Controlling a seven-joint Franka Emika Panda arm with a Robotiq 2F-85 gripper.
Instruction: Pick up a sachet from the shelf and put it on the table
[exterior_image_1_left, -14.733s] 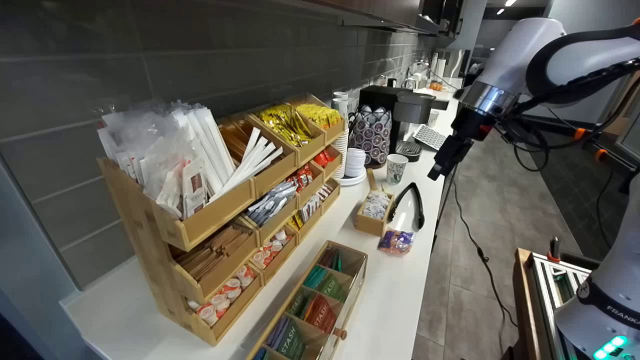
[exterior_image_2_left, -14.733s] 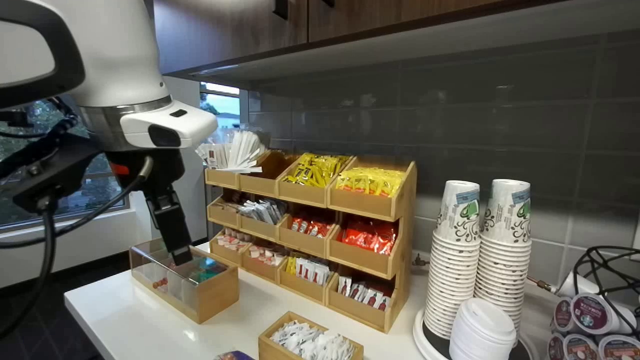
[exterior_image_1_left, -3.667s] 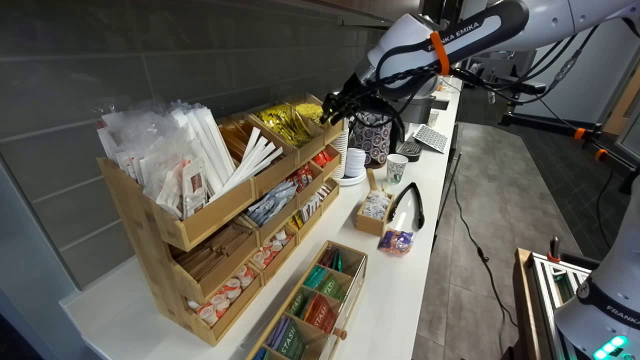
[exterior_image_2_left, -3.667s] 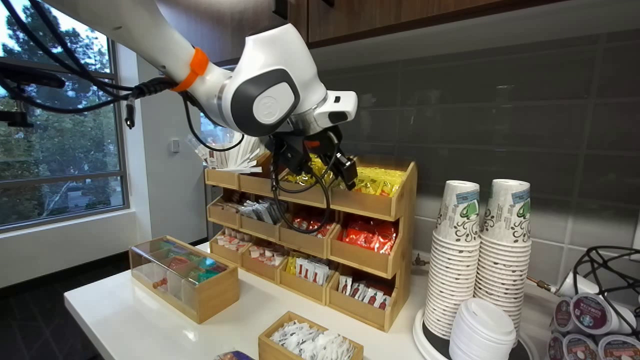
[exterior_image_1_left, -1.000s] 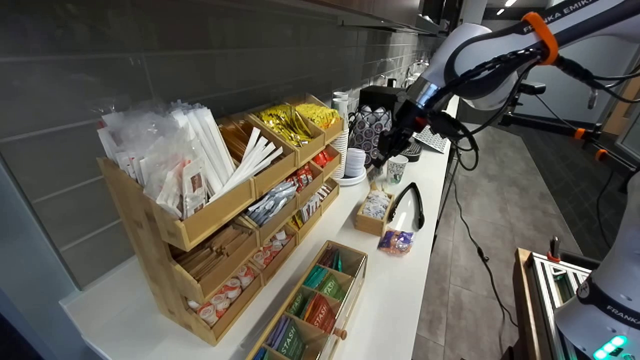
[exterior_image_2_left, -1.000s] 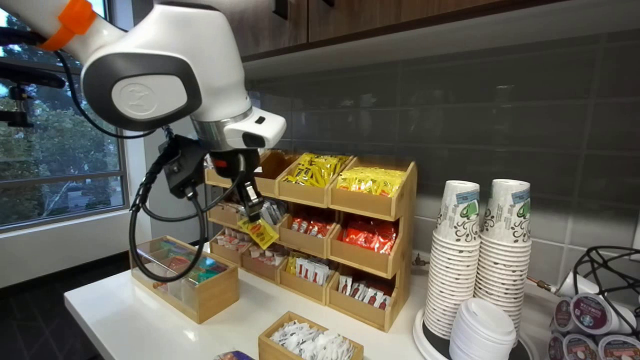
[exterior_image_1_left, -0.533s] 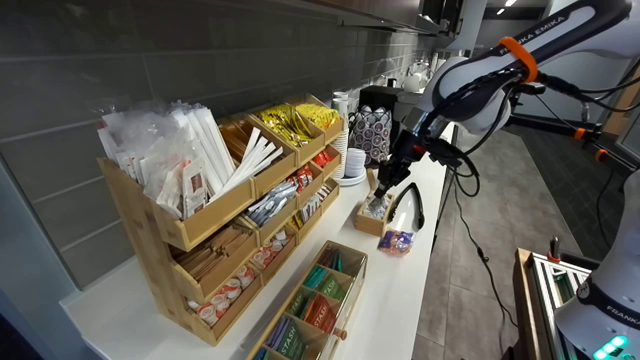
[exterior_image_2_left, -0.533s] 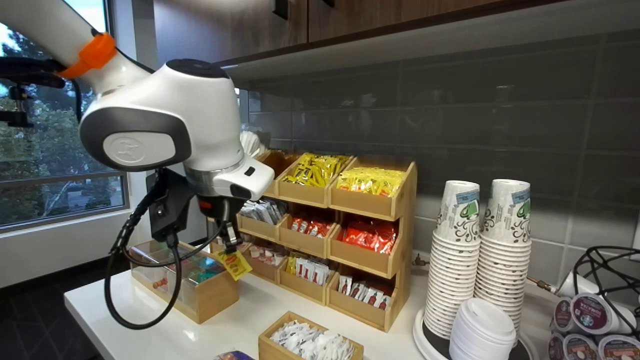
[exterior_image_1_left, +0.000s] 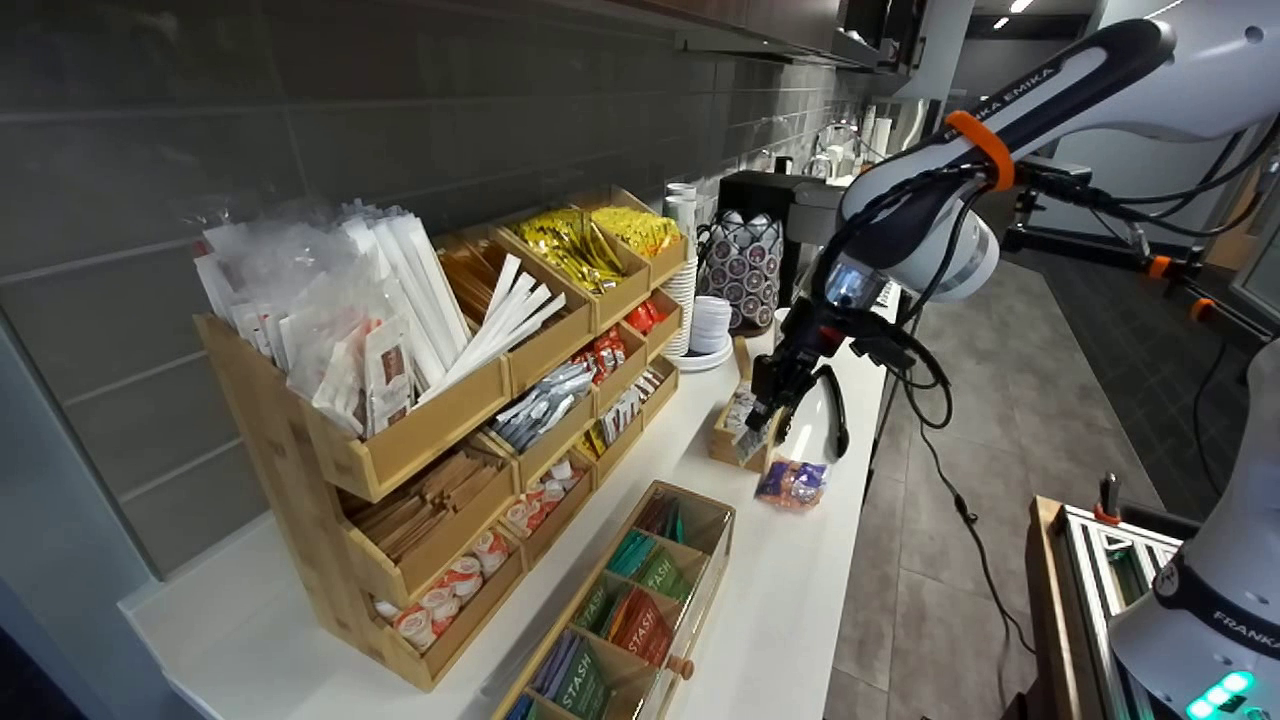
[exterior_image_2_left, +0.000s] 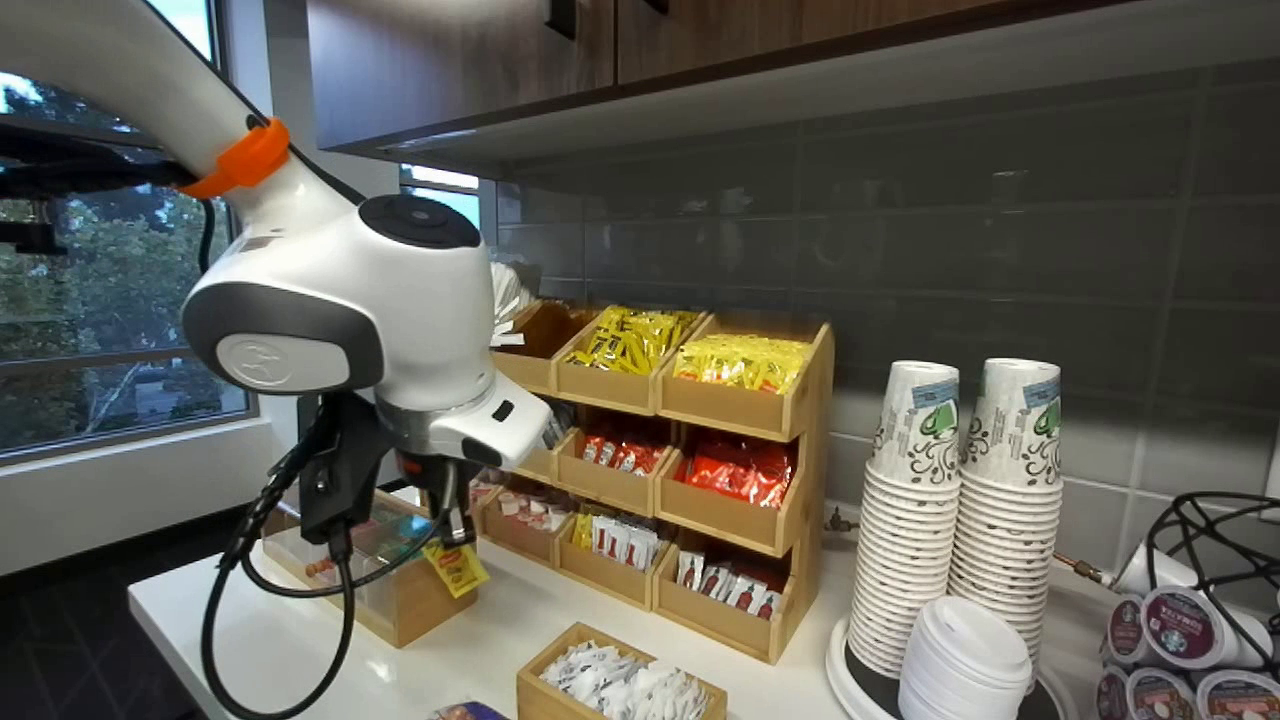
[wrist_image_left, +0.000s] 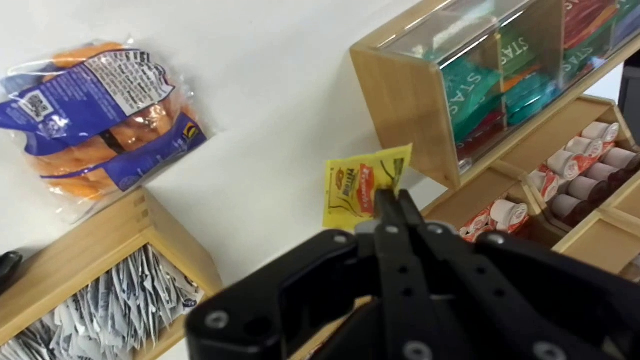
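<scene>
The gripper (wrist_image_left: 395, 194) pinches the yellow sachet (wrist_image_left: 350, 190) by one side, and the sachet hangs tilted over the white table (wrist_image_left: 260, 110), by the end of the tea box (wrist_image_left: 405, 110); whether it touches that box I cannot tell. Across from the tea box, in the wrist view, stands the packet box (wrist_image_left: 75, 262), with the bag (wrist_image_left: 105, 115) lying just beside it. A broad strip of smooth white surface runs between these two and the tea box.

The bag and the tongs (exterior_image_1_left: 839, 420) lie near the table's long edge; past that edge the grey floor (exterior_image_1_left: 920, 600) makes an open gap reaching to the arm's base (exterior_image_1_left: 1175, 650). Along the opposite side stands the shelf (exterior_image_2_left: 725, 405), before the dark tiled wall (exterior_image_2_left: 1000, 250), yellow packets (exterior_image_2_left: 740, 362) in its top tier. The cabinet (exterior_image_2_left: 720, 50) hangs above, over the back of the table. Near one end of the shelf rise the cups (exterior_image_2_left: 905, 570), the lids (exterior_image_2_left: 965, 655) just beside them; beyond the table's far corner is a window (exterior_image_2_left: 130, 300).
</scene>
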